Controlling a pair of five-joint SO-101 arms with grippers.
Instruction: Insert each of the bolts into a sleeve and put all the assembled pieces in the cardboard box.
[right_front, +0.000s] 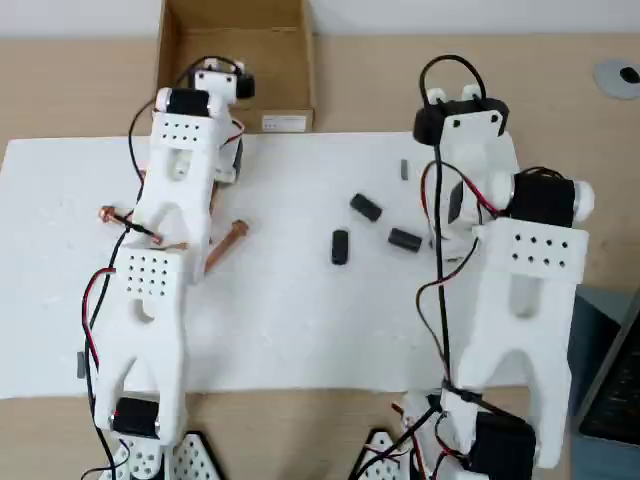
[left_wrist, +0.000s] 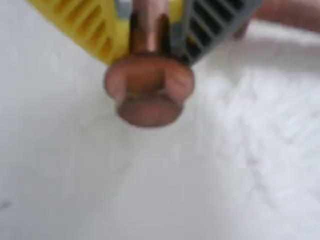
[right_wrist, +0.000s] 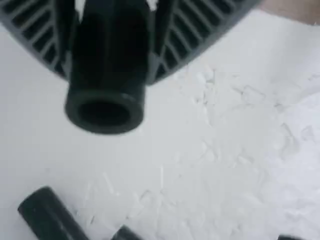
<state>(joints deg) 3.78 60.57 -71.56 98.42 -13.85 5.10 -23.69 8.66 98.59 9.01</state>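
In the left wrist view my left gripper (left_wrist: 150, 30) is shut on a copper bolt (left_wrist: 149, 90), its flanged head pointing out over the white mat. In the right wrist view my right gripper (right_wrist: 112, 45) is shut on a black sleeve (right_wrist: 106, 100) with its open end facing out. From above, three loose black sleeves (right_front: 366, 207) (right_front: 340, 246) (right_front: 404, 239) lie mid-mat between the arms. Loose copper bolts lie by the left arm (right_front: 228, 243) (right_front: 105, 213). The cardboard box (right_front: 170, 60) stands at the back left, partly hidden by the left arm's wrist.
A white mat (right_front: 300, 330) covers most of the wooden table. A small grey piece (right_front: 404, 170) lies near the right arm's wrist. Other sleeves (right_wrist: 45, 212) lie close under the right gripper. A dark object (right_front: 610, 370) sits at the right edge.
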